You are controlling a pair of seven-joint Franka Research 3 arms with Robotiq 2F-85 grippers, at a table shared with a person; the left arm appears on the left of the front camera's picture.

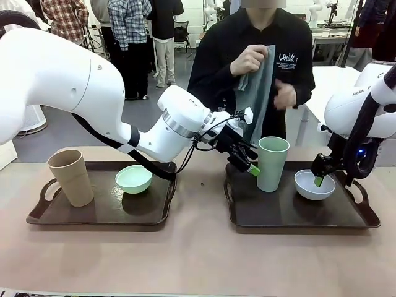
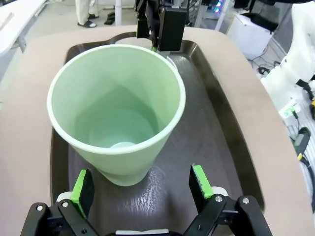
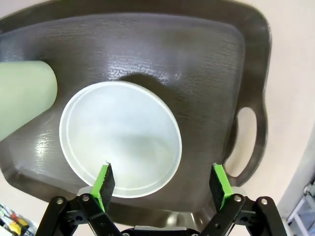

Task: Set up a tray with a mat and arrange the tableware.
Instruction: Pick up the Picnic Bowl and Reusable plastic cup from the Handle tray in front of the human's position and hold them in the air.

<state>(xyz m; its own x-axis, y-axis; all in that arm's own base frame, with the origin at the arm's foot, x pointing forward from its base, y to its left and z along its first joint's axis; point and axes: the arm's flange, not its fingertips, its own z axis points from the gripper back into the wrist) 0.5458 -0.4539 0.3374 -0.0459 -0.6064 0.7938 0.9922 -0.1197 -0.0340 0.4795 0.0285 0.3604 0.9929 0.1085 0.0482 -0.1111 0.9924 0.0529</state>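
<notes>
- Left hand (image 2: 140, 182) apart, six o'clock of smooth pale green cup (image 2: 118, 98).
- Right hand (image 3: 162, 181) apart at round white bowl (image 3: 120, 137), pebbled tray (image 3: 197, 59).
- From front: person's grey cloth (image 1: 260, 93).

You're looking at a robotics lab hall: a white left arm (image 1: 74, 86) and right arm (image 1: 365, 105) reach over a tan surface (image 1: 198, 260), people (image 1: 133, 43) stand on grey floor (image 1: 74, 133) at upper left, and white worktables (image 1: 334, 77) sit at upper right.

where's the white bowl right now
In the front view the white bowl sits on the right tray, right of the pale green cup, with the open right gripper hovering at its rim.
</notes>
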